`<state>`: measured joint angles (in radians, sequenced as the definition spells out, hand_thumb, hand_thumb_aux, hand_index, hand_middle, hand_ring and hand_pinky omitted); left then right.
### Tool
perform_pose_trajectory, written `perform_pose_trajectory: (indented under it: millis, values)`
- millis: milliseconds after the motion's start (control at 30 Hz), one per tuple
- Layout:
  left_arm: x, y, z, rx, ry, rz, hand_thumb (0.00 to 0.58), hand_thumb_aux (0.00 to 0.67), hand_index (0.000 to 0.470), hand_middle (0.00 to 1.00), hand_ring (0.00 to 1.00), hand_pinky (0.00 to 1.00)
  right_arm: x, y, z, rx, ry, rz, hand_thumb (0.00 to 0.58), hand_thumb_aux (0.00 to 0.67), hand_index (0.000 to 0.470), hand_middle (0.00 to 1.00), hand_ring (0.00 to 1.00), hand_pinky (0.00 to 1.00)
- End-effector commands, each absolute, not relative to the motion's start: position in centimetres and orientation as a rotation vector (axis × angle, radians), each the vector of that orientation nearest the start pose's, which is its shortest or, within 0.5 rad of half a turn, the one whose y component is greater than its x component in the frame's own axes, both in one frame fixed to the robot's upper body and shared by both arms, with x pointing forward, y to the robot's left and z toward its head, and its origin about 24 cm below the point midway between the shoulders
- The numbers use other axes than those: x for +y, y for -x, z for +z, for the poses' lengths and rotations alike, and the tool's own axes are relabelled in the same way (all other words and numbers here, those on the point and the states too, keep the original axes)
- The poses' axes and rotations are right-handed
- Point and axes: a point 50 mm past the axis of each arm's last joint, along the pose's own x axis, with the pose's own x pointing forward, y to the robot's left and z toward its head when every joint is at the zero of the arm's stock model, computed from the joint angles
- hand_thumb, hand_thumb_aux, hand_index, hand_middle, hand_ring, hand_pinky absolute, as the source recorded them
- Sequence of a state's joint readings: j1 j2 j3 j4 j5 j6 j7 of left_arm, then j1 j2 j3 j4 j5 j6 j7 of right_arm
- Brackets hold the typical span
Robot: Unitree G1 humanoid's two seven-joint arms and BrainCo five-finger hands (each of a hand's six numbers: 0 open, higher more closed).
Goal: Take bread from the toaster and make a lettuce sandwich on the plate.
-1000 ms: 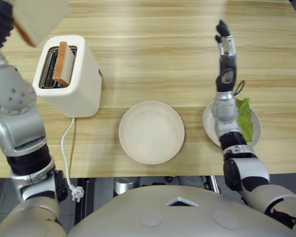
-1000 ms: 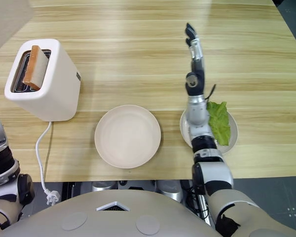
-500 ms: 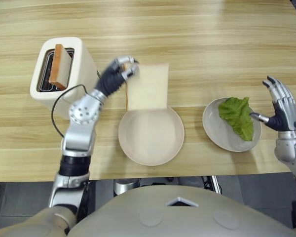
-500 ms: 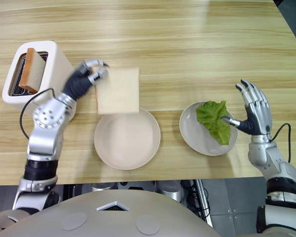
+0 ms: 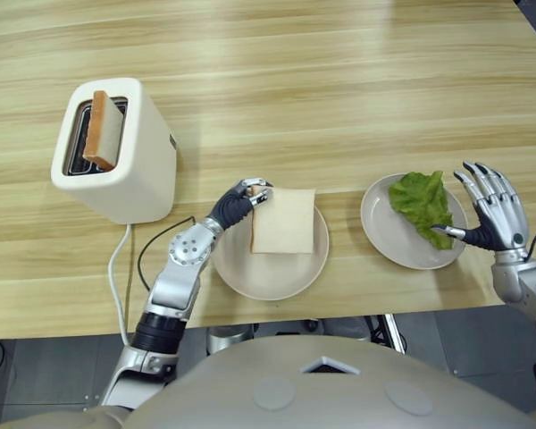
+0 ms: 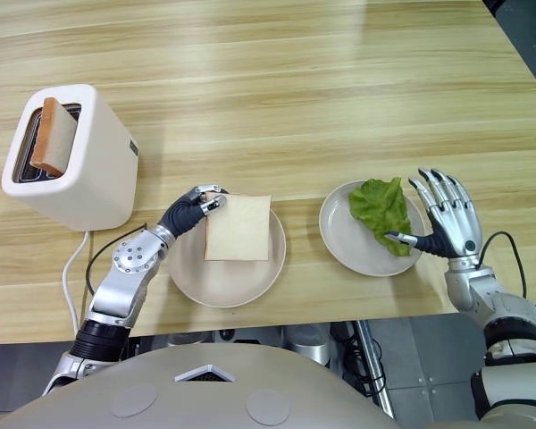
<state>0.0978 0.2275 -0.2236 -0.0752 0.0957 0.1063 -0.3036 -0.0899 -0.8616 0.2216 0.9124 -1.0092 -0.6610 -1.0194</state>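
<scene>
One bread slice (image 5: 283, 221) sits on the plate (image 5: 268, 281), the left hand (image 5: 234, 204) pinching its left edge, evidently to seat it; right of the plate, the spread, empty right hand (image 5: 493, 219) flanks the lettuce (image 5: 418, 198).

Table: the light wooden plank table (image 5: 339, 89) looks matt, with fine straight grain.
Toaster: the cream box-shaped toaster (image 5: 134, 170) has a smooth, faintly shiny shell, plastic by the look.
Toast: the brown-crusted slice in its slot (image 5: 103, 130) looks dry and rough.
Bread: the pale square bread slice (image 5: 284, 221) looks soft, matt and fine-pored.
Plates: the cream round plate (image 5: 268, 286) and the smaller off-white plate (image 5: 402, 255) look smooth and matt; I cannot tell the material.
Lettuce: the green crinkled lettuce leaf (image 5: 420, 201) is ruffled.
Hands: my left hand (image 5: 235, 204) is silver metal and matt black with dark fingertips; my right hand (image 5: 496, 214) is glossy silver metal.
</scene>
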Motion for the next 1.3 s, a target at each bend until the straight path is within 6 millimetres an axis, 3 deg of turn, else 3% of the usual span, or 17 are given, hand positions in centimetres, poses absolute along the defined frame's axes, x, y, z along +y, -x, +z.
perform_pose_trajectory:
  millis: [33,367,400,433,467,500,533,567,733,1100,1233,1267,1300]
  values:
    - [13.7,-22.1,0.4,0.212,-0.451,-0.46,0.58,0.67,0.46,1.0,1.0,1.0,-33.6,-20.2,0.7,-0.292,1.626,0.099,0.0,0.0,0.0,0.0,0.0,0.0]
    - [13.5,-22.0,-0.4,0.18,-0.687,-0.481,0.58,0.67,0.46,1.0,1.0,1.0,-32.6,-20.3,-0.6,-0.341,1.801,0.291,0.0,0.0,0.0,0.0,0.0,0.0]
    - [13.5,-21.9,-0.4,0.174,-0.712,-0.484,0.58,0.67,0.46,1.0,1.0,1.0,-32.6,-20.2,-0.7,-0.343,1.804,0.296,0.234,0.152,0.105,0.0,0.0,0.0]
    - [13.5,-21.9,-0.4,0.167,-0.737,-0.487,0.58,0.67,0.46,1.0,1.0,1.0,-32.5,-20.3,-0.7,-0.343,1.806,0.3,0.48,0.391,0.269,0.0,0.0,0.0]
    - [13.4,-21.9,-0.4,0.158,-0.76,-0.487,0.385,0.281,0.193,1.0,1.0,1.0,-32.5,-20.3,-0.8,-0.343,1.806,0.301,0.552,0.523,0.359,0.0,0.0,0.0]
    - [13.4,-21.9,-0.3,0.146,-0.784,-0.483,0.0,0.0,0.0,1.0,1.0,1.0,-32.5,-20.3,-0.8,-0.343,1.806,0.303,0.577,0.62,0.426,0.0,0.0,0.0]
    - [13.5,-22.0,-0.1,0.134,-0.805,-0.472,0.0,0.0,0.0,1.0,1.0,1.0,-32.5,-20.3,-0.8,-0.343,1.806,0.304,0.577,0.62,0.426,0.0,0.0,0.0]
    - [13.6,-22.1,0.1,0.122,-0.822,-0.456,0.0,0.0,0.0,1.0,1.0,1.0,-32.5,-20.2,-0.8,-0.344,1.803,0.304,0.58,0.67,0.46,0.0,0.0,0.0]
    - [14.3,-23.0,1.7,0.042,-0.879,-0.38,0.0,0.0,0.0,1.0,1.0,1.0,-32.0,-20.5,-0.5,-0.394,1.781,0.297,0.58,0.67,0.46,0.0,0.0,0.0]
    - [14.5,-23.7,2.9,-0.026,-0.916,-0.319,0.0,0.0,0.0,1.0,1.0,1.0,-30.2,-21.9,1.8,-0.572,1.706,0.253,0.58,0.67,0.46,0.0,0.0,0.0]
    - [14.7,-24.1,3.7,-0.058,-0.91,-0.286,0.0,0.0,0.0,0.94,0.94,0.94,-30.0,-22.4,2.9,-0.605,1.683,0.223,0.58,0.67,0.46,0.0,0.0,0.0]
    - [14.8,-24.2,4.0,-0.069,-0.911,-0.276,0.0,0.0,0.0,0.93,0.93,0.93,-29.8,-22.7,3.5,-0.624,1.668,0.21,0.58,0.67,0.46,0.07,0.07,0.07]
    - [14.9,-24.3,4.3,-0.081,-0.908,-0.262,0.0,0.0,0.0,0.93,0.93,0.93,-29.6,-22.9,4.0,-0.645,1.651,0.201,0.58,0.67,0.46,0.07,0.07,0.07]
